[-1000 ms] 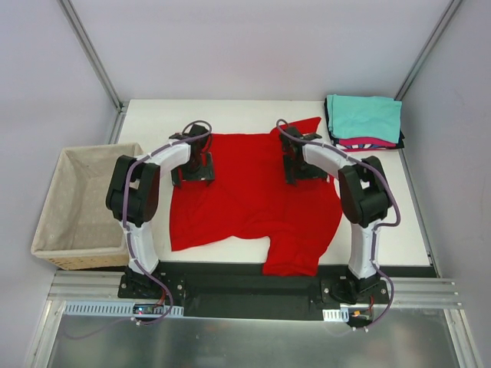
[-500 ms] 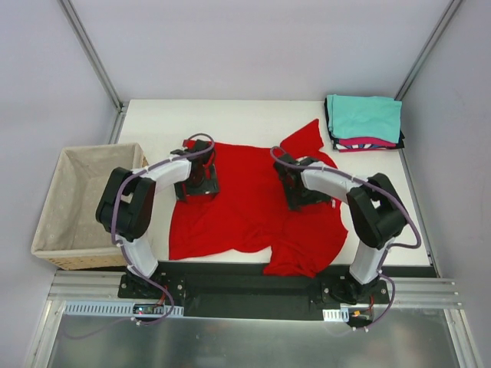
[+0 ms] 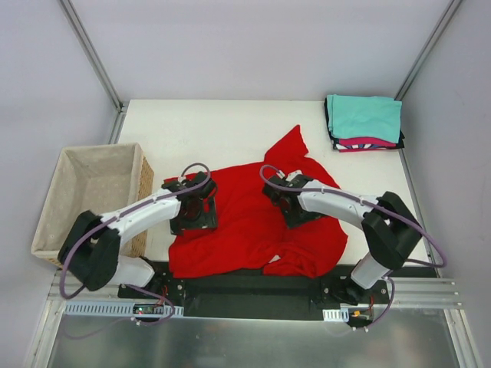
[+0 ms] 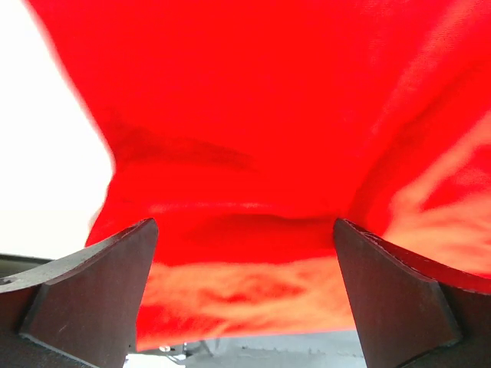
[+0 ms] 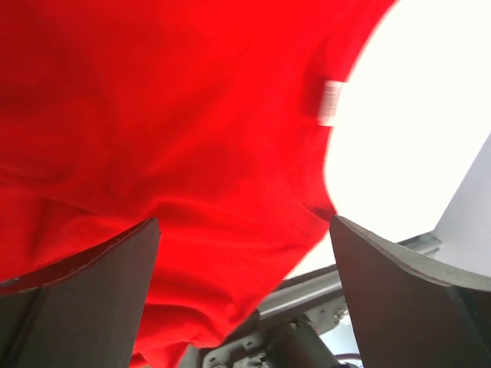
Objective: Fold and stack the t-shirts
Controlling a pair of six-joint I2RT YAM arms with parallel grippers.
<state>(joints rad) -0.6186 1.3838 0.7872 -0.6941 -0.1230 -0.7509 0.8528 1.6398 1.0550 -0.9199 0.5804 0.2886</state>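
Observation:
The red t-shirt [image 3: 247,230] lies crumpled across the near middle of the white table [image 3: 199,130], one sleeve pointing toward the far side. Its front hem is bunched along the near edge. My left gripper [image 3: 196,213] sits low over the shirt's left part, and my right gripper [image 3: 288,204] over its right part. In the left wrist view the jaws [image 4: 244,226] stand wide apart with red cloth [image 4: 268,115] beneath them. The right gripper [image 5: 244,222] is equally open over red cloth [image 5: 153,115] that bears a white label [image 5: 331,101]. Folded t-shirts [image 3: 364,121], teal on top of pink and black, are stacked at the far right corner.
A wicker basket with beige lining [image 3: 55,201] stands off the table's left edge, beside the left arm. The black base rail [image 3: 245,295] runs along the near edge, right below the shirt's hem. Grey walls close in on both sides.
Both grippers have pulled back from the far part of the shirt toward the near edge. The red shirt slid with them and bunched up along the front.

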